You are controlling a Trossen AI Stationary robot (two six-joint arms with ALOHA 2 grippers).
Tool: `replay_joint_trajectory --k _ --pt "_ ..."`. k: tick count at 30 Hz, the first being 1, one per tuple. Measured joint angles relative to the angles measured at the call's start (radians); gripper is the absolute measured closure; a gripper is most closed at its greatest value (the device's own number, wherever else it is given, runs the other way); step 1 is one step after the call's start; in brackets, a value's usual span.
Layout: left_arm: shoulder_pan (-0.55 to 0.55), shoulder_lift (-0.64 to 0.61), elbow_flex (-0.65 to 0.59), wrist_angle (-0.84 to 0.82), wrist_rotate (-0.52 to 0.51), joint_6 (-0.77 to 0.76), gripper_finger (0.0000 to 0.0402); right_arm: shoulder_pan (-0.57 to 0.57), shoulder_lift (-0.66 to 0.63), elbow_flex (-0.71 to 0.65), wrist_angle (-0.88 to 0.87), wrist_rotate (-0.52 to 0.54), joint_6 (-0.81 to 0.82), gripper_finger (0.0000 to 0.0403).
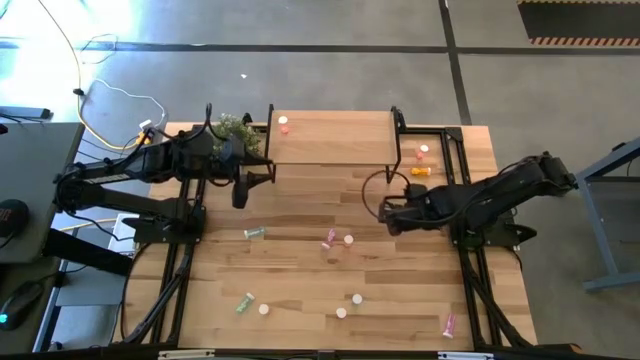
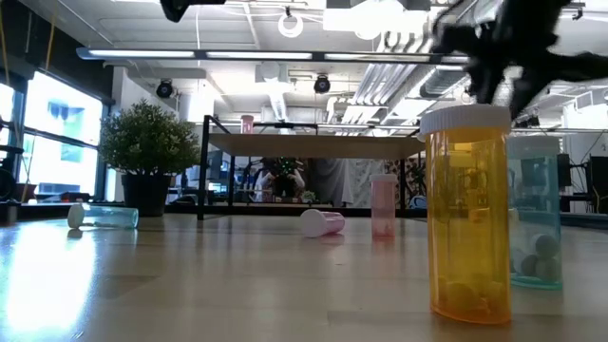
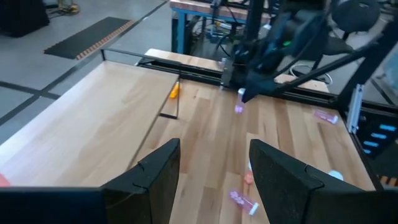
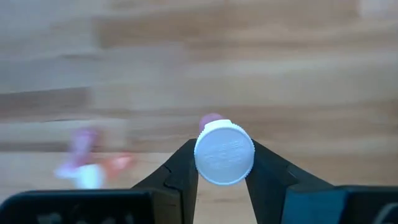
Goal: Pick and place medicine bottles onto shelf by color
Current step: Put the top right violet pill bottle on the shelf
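The right gripper is clamped on a small pink bottle with a white round cap, held above the plank table just in front of the low light-wood shelf. The left gripper, jaws apart and holding nothing, hovers by the shelf's left end. On the shelf stands one pink bottle. In the low view, a tall amber bottle and a teal bottle behind it both hold round white pills.

Probably an industrial lab, concrete floor, exposed ceiling ducts, loose cables
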Motion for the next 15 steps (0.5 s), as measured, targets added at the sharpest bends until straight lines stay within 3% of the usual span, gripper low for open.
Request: replay_joint_trajectory --k 8,15 --pt "0.06 0.007 0.001 0.0 0.002 -0.028 0.022 -0.068 0.0 0.211 -0.039 0.17 -0.318 0.0304" --pt "0.109 0.014 0.001 0.007 -0.001 -0.033 0.022 -0.25 0.0 0.383 -0.042 0.185 -0.739 0.0304"
